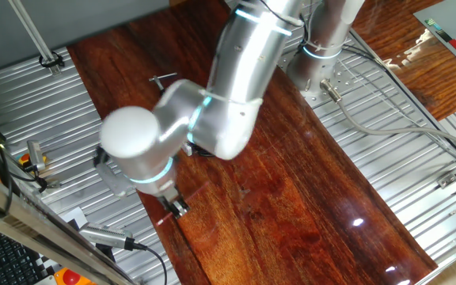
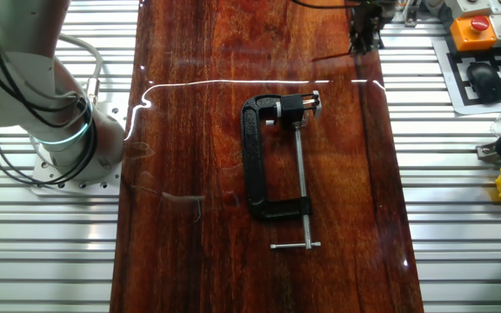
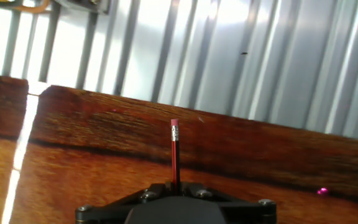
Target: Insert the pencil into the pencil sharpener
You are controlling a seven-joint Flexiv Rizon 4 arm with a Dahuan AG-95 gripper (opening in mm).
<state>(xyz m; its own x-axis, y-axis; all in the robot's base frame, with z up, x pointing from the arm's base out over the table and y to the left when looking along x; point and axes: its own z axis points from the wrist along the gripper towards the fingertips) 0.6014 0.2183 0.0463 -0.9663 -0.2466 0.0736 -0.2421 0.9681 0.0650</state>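
Note:
My gripper (image 3: 176,186) is shut on the thin red pencil (image 3: 174,155). The pencil stands out beyond the fingers with its metal band and eraser end farthest from the hand. In the other fixed view the gripper (image 2: 365,30) is at the far edge of the wooden board, and the pencil (image 2: 333,55) shows as a thin dark line slanting left from it. A small silvery block, the pencil sharpener (image 2: 312,103), sits at the jaw of the black clamp (image 2: 255,156) mid-board, well apart from the gripper. In one fixed view the gripper (image 1: 179,207) is low over the board's edge.
The dark wooden board (image 2: 190,130) lies on a ribbed metal table (image 2: 468,217). The arm's base (image 2: 59,148) stands left of the board. An emergency-stop box (image 2: 477,26) and a mouse are at the right. Cables and a bolt (image 1: 335,91) lie near the base.

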